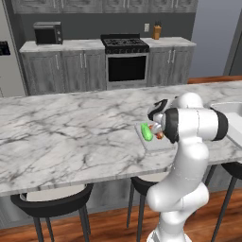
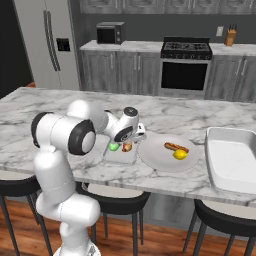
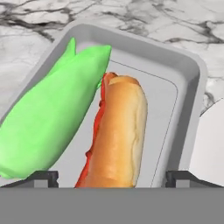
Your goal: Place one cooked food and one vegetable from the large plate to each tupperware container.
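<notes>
Indoors, grey kitchen, marble island counter (image 1: 71, 137), black stools (image 1: 52, 201)

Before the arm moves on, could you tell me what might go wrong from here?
The open gripper sits low over the hot dog in the small tray; lifting off at an angle could drag it against the green vegetable. The plate lies right beside the tray, so a low swing toward the remaining food could clip either rim.

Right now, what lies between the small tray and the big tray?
In the right base view, the round plate, holding a hot dog and a yellow item, lies between the small tray and big tray.
</notes>
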{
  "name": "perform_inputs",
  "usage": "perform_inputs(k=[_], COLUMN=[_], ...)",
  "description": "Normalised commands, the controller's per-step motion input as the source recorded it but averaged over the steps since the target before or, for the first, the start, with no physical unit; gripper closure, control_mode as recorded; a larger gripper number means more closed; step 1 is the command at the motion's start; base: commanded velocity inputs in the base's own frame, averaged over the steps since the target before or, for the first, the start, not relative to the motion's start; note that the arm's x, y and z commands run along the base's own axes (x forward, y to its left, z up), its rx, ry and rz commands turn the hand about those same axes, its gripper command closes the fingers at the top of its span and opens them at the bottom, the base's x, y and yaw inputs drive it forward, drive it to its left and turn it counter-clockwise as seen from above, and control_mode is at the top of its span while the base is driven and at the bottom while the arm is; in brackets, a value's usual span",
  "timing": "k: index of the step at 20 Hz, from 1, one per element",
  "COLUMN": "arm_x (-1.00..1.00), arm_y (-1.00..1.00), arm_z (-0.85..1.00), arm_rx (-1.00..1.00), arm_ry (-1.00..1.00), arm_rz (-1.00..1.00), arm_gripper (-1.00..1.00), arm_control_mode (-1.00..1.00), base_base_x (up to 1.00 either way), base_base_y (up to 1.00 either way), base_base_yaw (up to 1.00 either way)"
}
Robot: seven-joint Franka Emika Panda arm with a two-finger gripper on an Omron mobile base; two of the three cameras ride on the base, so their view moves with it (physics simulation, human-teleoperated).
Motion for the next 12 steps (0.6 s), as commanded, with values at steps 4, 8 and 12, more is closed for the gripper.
perform_inputs(k=[4, 8, 12], arm_x=[-0.4, -0.21, -0.06], arm_y=[-0.28, -0.52, -0.63], arm_z=[0.41, 0.53, 0.29], arm_rx=[0.0, 0.0, 0.0], arm_ry=[0.0, 0.0, 0.01], arm_rz=[-0.06, -0.19, -0.34], arm_gripper=[-1.0, -1.0, -1.0], arm_control_mode=[-1.0, -1.0, -1.0], base_base_x=[0.0, 0.0, 0.0], base_base_y=[0.0, 0.0, 0.0], base_base_yaw=[0.0, 0.0, 0.0])
